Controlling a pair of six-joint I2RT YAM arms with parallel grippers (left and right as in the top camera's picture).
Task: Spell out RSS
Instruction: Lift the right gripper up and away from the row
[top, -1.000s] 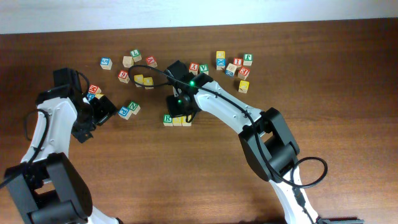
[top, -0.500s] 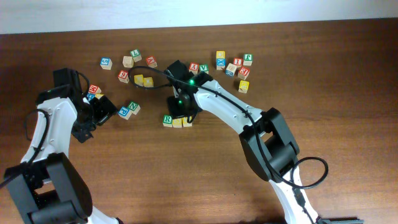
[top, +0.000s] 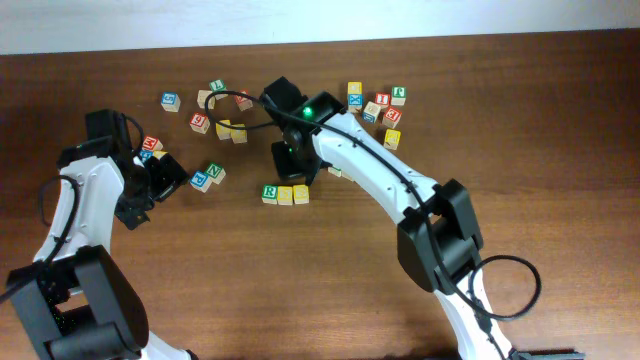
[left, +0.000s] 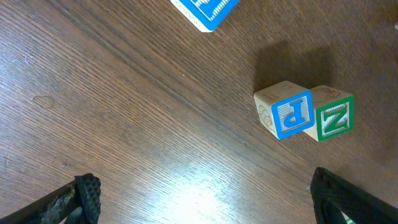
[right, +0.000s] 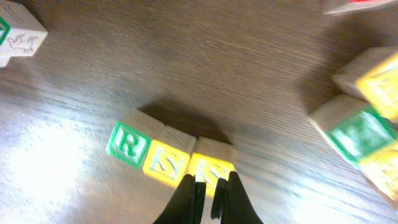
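Right jaws, pressed together, hang by the end S (right: 211, 163). It, middle S (right: 166, 163) and green R (right: 127, 144), square wooden cubes, touch in a row on the grained table (right: 186, 62). Left jaws gape wide apart.

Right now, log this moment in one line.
R cube, S cube, second S cube: touching row | right jaws: shut, empty | left jaws: open, empty

R cube (top: 269, 192) | middle S cube (top: 285, 195) | end S cube (top: 301, 194) | touching row
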